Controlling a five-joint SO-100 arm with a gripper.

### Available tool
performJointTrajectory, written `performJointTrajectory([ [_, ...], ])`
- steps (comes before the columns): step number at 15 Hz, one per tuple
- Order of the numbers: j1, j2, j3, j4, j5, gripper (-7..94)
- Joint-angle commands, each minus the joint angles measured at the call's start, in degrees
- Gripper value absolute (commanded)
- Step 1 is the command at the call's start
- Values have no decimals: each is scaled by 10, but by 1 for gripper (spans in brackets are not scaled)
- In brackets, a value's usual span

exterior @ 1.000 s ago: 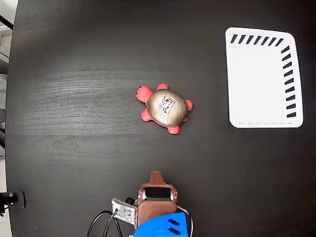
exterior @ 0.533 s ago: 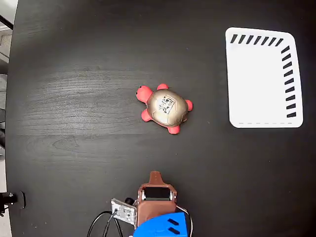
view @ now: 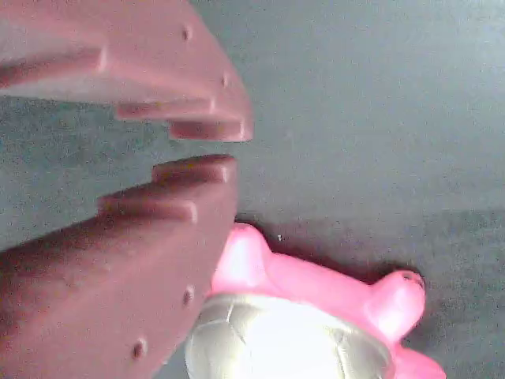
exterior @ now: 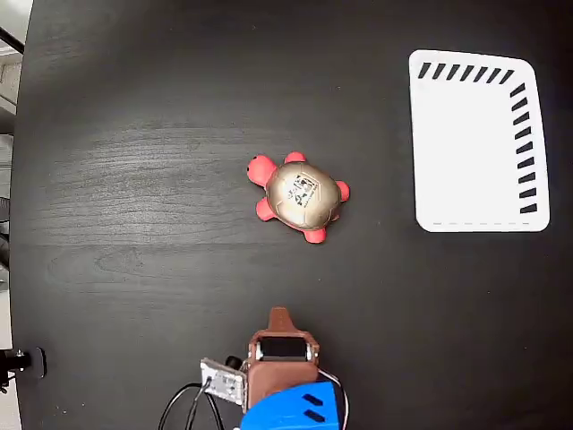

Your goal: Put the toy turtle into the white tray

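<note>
**Turtle lies straight beyond gripper, grasp not started**

Turtle [exterior: 299,197] sits mid-surface in the fixed view, resting on the dark surface [exterior: 134,179], untouched. Gripper [exterior: 281,319] at the near edge, pointing away from the base; turtle is almost directly beyond it, a shade to the right, clearly apart. Turtle's long axis runs roughly left-right with a slight tilt: head at left and a bit farther, tail end at right and nearer, so it lies broadside to the gripper's approach.

Wrist view: gripper [view: 201,150] fingers nearly pressed together, only a thin gap at the tips, nothing between them. Turtle [view: 316,316] shows low in that view, shell and pink head in sight.

Tray [exterior: 474,143] far right, empty, well apart from the turtle. Judgement: the reach forward comes first, and the fingers must spread before they can span the shell.
</note>
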Motion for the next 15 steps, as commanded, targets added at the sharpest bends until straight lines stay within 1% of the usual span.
performJointTrajectory([
  [1, -4, 24, -40, -13, 7, 0],
  [4, -8, -37, -94, -35, -1, 0],
  [5, -13, -95, -129, -47, 2, 0],
  [7, -7, -271, -236, -63, 14, 0],
  [8, 1, -366, -295, -62, 25, 0],
  [11, 9, -582, -461, -6, 40, 0],
  [13, 2, -647, -505, 3, 79, 0],
  [15, -3, -671, -515, -20, 135, 0],
])
